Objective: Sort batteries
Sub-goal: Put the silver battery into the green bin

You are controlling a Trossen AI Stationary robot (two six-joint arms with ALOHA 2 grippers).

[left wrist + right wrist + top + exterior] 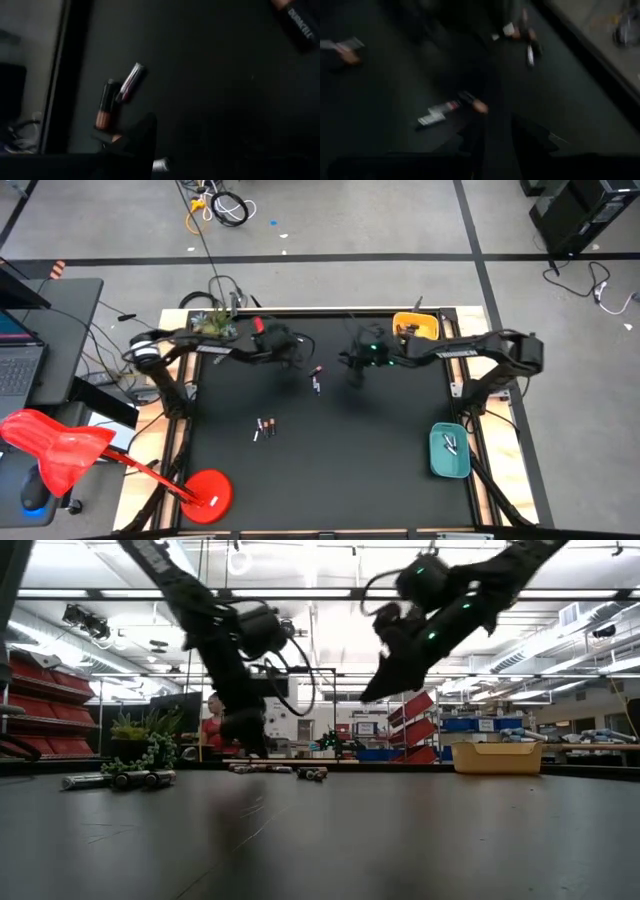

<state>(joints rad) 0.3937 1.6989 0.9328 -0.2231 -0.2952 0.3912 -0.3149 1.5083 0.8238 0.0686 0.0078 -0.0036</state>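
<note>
Right gripper [355, 372], finger state not readable, is hovering to the right of the battery pair [316, 378], farther from it than the left gripper [292, 352].

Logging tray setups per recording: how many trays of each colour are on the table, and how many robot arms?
Yellow tray: 1
Teal tray: 1
Robot arms: 2, the left arm and the right arm
Total: 4
The batteries are too small to count reliably.
</note>
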